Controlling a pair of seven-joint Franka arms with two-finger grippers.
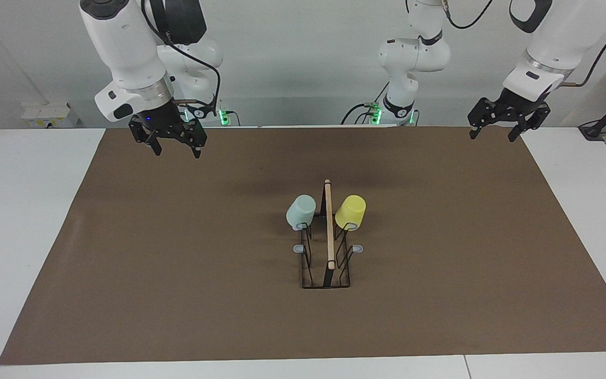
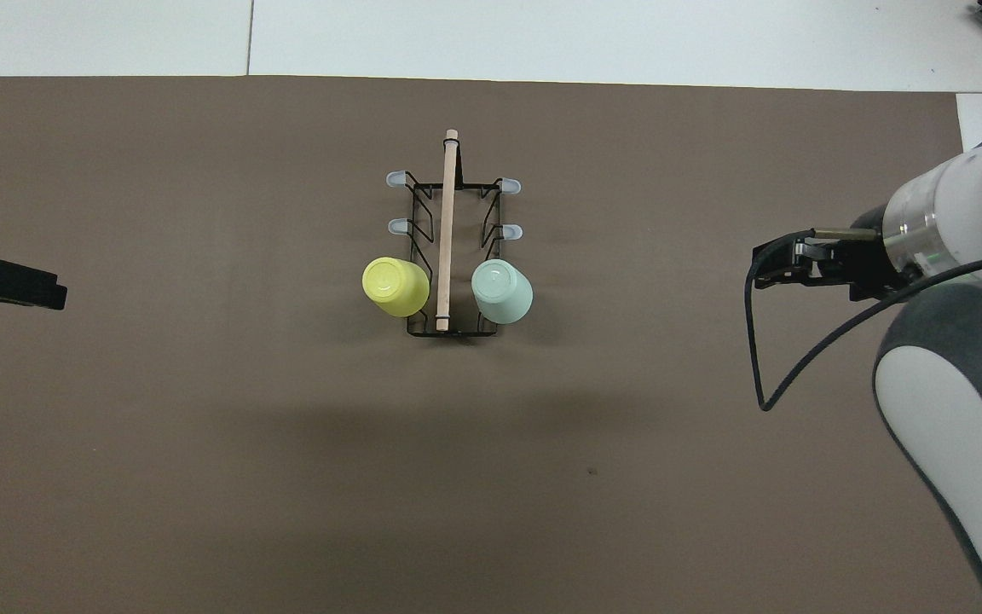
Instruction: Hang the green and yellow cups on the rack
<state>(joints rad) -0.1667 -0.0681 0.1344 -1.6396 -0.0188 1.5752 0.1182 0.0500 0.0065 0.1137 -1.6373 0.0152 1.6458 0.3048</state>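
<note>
The black wire rack with its wooden bar stands mid-table. Two cups hang upside down on its prongs nearest the robots, one on each side of the bar. The mint green cup is toward the right arm's end. The yellow cup is toward the left arm's end. My right gripper hangs open and empty over the mat near its base. My left gripper hangs open and empty over the mat's edge at its end.
A brown mat covers most of the white table. Several grey-tipped prongs on the rack stand bare. A black cable loops down from the right arm's wrist.
</note>
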